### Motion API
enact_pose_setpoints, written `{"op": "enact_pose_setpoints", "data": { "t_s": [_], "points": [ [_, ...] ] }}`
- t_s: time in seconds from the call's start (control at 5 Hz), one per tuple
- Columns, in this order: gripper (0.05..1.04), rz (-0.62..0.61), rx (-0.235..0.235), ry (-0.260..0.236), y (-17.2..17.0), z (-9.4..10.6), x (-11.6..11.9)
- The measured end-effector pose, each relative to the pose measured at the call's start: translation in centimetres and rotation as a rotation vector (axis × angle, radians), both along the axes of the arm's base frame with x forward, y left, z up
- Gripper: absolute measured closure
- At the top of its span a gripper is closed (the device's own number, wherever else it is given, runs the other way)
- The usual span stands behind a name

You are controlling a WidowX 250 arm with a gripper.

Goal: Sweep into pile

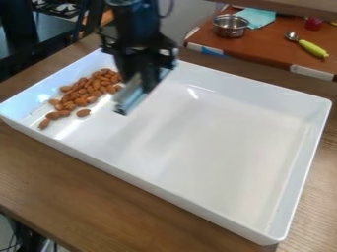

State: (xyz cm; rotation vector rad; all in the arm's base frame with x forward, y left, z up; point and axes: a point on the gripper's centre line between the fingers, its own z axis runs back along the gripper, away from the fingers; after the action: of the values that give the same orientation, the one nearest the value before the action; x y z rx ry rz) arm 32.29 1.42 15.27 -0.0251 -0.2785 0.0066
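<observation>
Almonds point(81, 102) beside the pincer point(143, 78) — down over the white tray point(217, 147), clamped on a slanted bar point(129, 98).

Bright glints on white tray point(217, 133)

Nuts point(84, 90) on the left in the big tray point(178, 192)

The tray sits on a table point(99, 187). The nuts lie in it, close to its left wall. Most are in a bunch, and one nut point(83, 112) is just in front of them. Behind the tray is another table point(263, 47). On it, a pot point(230, 26) stands on the left, with a cloth point(258, 17) behind it, to the right. A spoon point(313, 48) lies to the right of the pot, and a little thing point(314, 23) is behind the spoon.
</observation>
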Motion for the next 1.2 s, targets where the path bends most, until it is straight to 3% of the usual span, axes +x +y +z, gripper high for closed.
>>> {"op": "enact_pose_setpoints", "data": {
  "t_s": [0.2,0.4,0.8,1.0,1.2],
  "points": [
    [0.716,0.002,-0.026,0.045,-2.2,-0.7,0.3],
    [0.716,-0.009,-0.040,0.047,-4.5,-0.6,0.6],
    [0.716,0.001,-0.007,0.080,-6.3,-2.9,1.1],
    [0.675,-0.006,-0.007,0.069,-6.3,-3.5,1.6],
    [0.347,-0.030,-0.030,0.069,-6.7,-3.4,1.7]
  ]
}}
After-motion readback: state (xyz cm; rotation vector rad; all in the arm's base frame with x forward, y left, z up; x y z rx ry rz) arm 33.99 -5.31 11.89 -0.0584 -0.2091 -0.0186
